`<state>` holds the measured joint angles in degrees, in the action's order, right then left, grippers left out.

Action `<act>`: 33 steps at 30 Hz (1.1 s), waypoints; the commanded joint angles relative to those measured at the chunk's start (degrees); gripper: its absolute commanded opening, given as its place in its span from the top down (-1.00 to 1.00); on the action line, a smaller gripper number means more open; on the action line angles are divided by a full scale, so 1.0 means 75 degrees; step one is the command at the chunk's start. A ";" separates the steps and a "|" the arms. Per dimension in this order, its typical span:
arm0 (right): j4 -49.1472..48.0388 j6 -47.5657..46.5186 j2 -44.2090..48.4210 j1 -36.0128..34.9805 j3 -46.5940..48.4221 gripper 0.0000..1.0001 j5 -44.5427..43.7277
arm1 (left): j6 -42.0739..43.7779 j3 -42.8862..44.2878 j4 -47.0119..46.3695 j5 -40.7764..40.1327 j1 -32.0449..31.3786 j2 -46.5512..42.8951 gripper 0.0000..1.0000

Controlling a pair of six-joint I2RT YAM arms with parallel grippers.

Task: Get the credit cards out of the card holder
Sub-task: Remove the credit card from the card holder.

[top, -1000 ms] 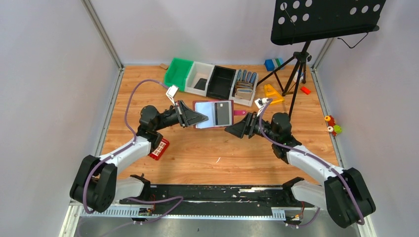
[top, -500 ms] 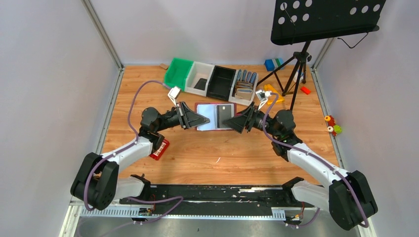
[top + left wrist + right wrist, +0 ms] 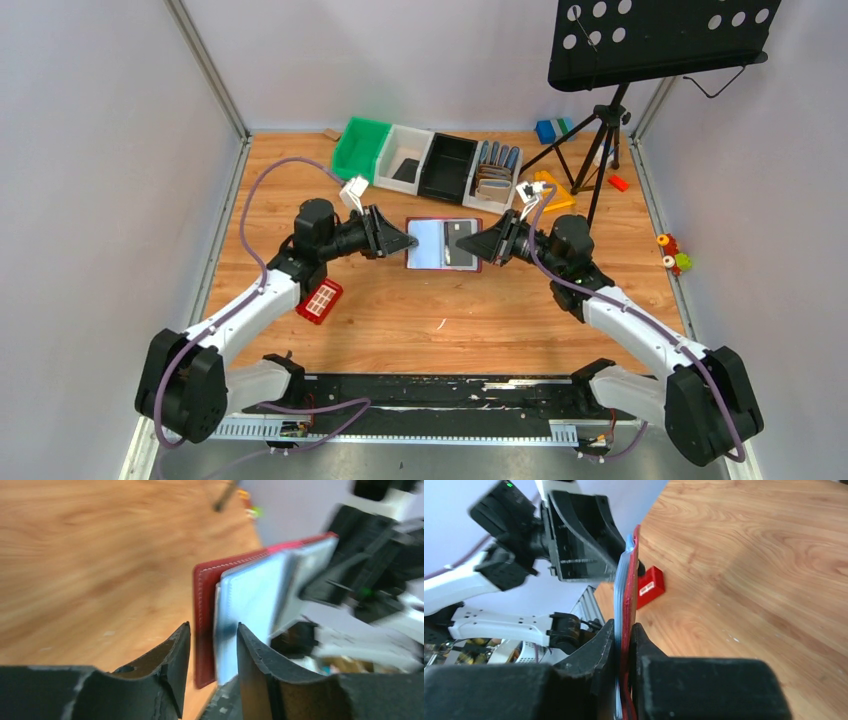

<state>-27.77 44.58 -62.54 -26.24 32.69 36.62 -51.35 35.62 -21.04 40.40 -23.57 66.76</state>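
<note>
- Top view: the card holder is held open between the left gripper at its left edge and the right gripper at its right, with a row of bins behind it.
- Left wrist: the jaws stand partly apart, straddling the card holder's edge with gaps on both sides.
- Right wrist: the jaws pinch the card holder's red edge.

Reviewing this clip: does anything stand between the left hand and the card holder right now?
Nothing visible does. The card holder has one edge in the gap between the open fingers of the left hand, which do not seem to press on it. The right hand clamps the opposite edge.
</note>
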 commanded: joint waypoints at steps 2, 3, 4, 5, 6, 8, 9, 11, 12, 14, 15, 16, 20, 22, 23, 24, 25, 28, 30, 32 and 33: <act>0.0757 -0.0454 0.0205 0.0157 0.0278 1.00 -0.0246 | 0.3447 0.1226 0.5025 -0.3133 0.0224 -0.0047 0.01; 0.0849 -0.0491 0.0167 0.0154 0.0301 1.00 -0.0263 | 0.3541 0.1254 0.5101 -0.3169 0.0242 -0.0021 -0.03; 0.0924 -0.0529 0.0131 0.0155 0.0305 1.00 -0.0330 | 0.3498 0.1191 0.4995 -0.3134 0.0239 -0.0086 -0.06; 0.0965 -0.0547 0.0090 0.0155 0.0297 1.00 -0.0430 | 0.3376 0.1021 0.4645 -0.2986 0.0237 -0.0234 -0.07; 0.0993 -0.0573 0.0034 0.0152 0.0275 1.00 -0.0550 | 0.3205 0.0825 0.4252 -0.2745 0.0237 -0.0462 -0.06; 0.1172 -0.0629 -0.0090 0.0156 0.0299 1.00 -0.0727 | 0.2868 0.0392 0.3305 -0.2146 0.0172 -0.1008 0.18; 0.1268 -0.0673 -0.0168 0.0155 0.0330 1.00 -0.0777 | 0.2755 0.0261 0.2976 -0.1935 0.0055 -0.1203 0.27; 0.1289 -0.0672 -0.0309 0.0150 0.0331 1.00 -0.0746 | 0.2695 0.0122 0.2349 -0.1529 -0.0249 -0.1403 0.42; 0.1242 -0.0634 -0.0366 0.0150 0.0313 1.00 -0.0673 | 0.2632 0.0107 0.2121 -0.1265 -0.0436 -0.1399 0.46; 0.1054 -0.0507 -0.0561 0.0142 0.0340 1.00 -0.0245 | 0.2329 0.0128 0.1428 -0.0566 -0.0867 -0.1110 0.48; 0.1023 -0.0459 -0.0645 0.0133 0.0391 1.00 -0.0010 | 0.2137 0.0163 0.1118 -0.0280 -0.1026 -0.0926 0.48; 0.1003 -0.0415 -0.0715 0.0122 0.0438 1.00 0.0163 | 0.1991 0.0179 0.0807 -0.0086 -0.1181 -0.0756 0.48; 0.0510 -0.0193 -0.0774 0.0103 0.0285 1.00 0.0592 | 0.1894 0.0204 0.0297 0.0152 -0.1447 -0.0221 0.38; 0.0281 -0.0074 -0.0836 0.0100 0.0290 1.00 0.0827 | 0.1978 0.0348 0.0432 0.0227 -0.1450 0.0174 0.34; 0.0143 0.0011 -0.0870 0.0106 0.0288 1.00 0.0970 | 0.1935 0.0423 0.0417 0.0349 -0.1449 0.0363 0.31; -0.0037 0.0134 -0.0898 0.0110 0.0274 1.00 0.1139 | 0.1739 0.0438 0.0187 0.0480 -0.1448 0.0536 0.26; -0.0216 0.0232 -0.0888 0.0107 0.0243 1.00 0.1239 | 0.1619 0.0432 0.0049 0.0525 -0.1450 0.0661 0.22; -0.0614 0.0447 -0.0862 0.0103 0.0156 1.00 0.1421 | 0.1457 0.0401 -0.0213 0.0529 -0.1449 0.0898 0.14; -0.0704 0.0516 -0.0839 0.0090 0.0146 1.00 0.1508 | 0.1229 0.0361 -0.0570 0.0644 -0.1447 0.1019 0.15; -0.0754 0.0564 -0.0825 0.0088 0.0142 1.00 0.1597 | 0.0888 0.0333 -0.1072 0.0834 -0.1445 0.1137 0.16; -0.0767 0.0591 -0.0809 0.0091 0.0136 1.00 0.1639 | 0.0758 0.0334 -0.1255 0.0918 -0.1444 0.1199 0.17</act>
<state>-25.65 45.54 -69.41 -25.04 32.95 44.10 -41.01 36.49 -20.88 44.23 -34.35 74.04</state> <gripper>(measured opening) 0.113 0.422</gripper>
